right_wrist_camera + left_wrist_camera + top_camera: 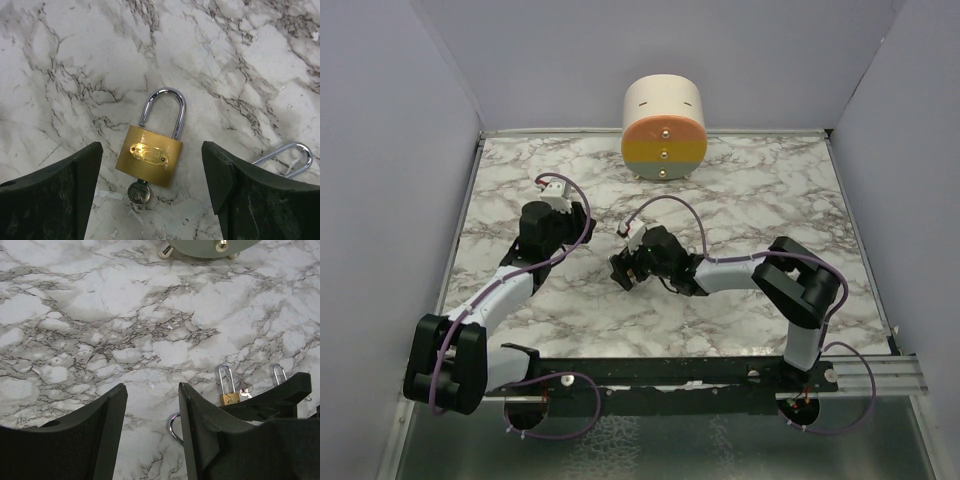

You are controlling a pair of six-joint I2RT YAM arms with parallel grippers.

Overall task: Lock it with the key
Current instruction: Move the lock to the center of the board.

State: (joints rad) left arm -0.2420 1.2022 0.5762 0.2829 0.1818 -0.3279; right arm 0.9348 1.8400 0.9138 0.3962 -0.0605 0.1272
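A brass padlock [149, 156] lies flat on the marble. Its steel shackle [162, 107] is up, with one leg out of the body. The key [136, 192] sticks in the keyhole at its near end. My right gripper [150, 147] hangs over it, open, one finger to each side and neither touching. In the top view the right gripper [623, 270] covers the lock. My left gripper [152, 387] is open over bare marble just left of there, with nothing between its fingers. In its view a brass padlock [229, 396] with a key [245, 392] lies beside the right gripper's finger [280, 395].
Another steel shackle [290, 157] lies right of the right finger. A shackle loop [174, 427] shows beside the left gripper's right finger, and one more shackle [279, 374] further right. A round container [664, 125] with orange, yellow and grey bands stands at the back. Walls enclose the table.
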